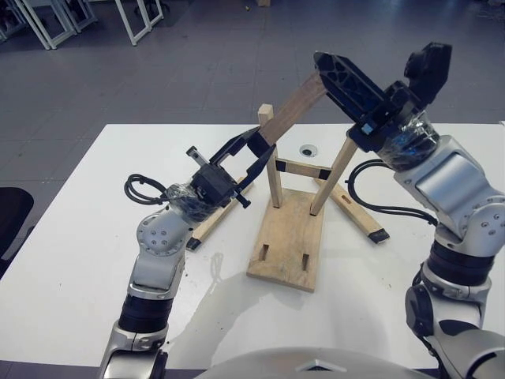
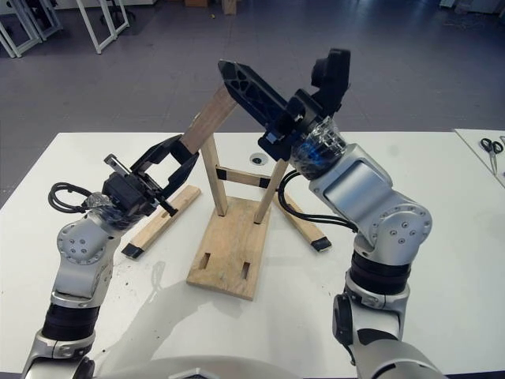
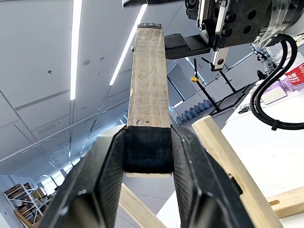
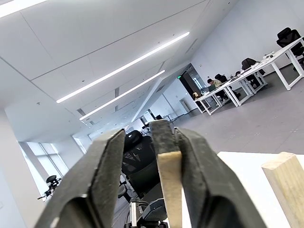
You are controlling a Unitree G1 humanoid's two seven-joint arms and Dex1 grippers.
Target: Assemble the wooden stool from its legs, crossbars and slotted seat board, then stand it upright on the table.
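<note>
The slotted seat board (image 1: 288,241) lies flat in the middle of the table. Two legs (image 1: 273,178) (image 1: 335,174) stand in it, joined by a crossbar (image 1: 304,168). One more crossbar (image 1: 296,106) slants in the air above them. My left gripper (image 1: 256,150) is shut on its black-taped lower end, the fingers (image 3: 114,166) clamping both sides. At the upper end, my right gripper (image 1: 322,69) is still closing on the wood, whose edge (image 4: 169,183) lies between the fingers (image 4: 199,175). Two loose leg pieces lie on the table, left (image 1: 211,219) and right (image 1: 359,209) of the board.
The white table (image 1: 71,237) has bare room at the front and on both sides. A round cable hole (image 1: 307,149) sits behind the stool parts. Scissors (image 2: 491,147) lie on a neighbouring table at the right. Open floor lies beyond the far edge.
</note>
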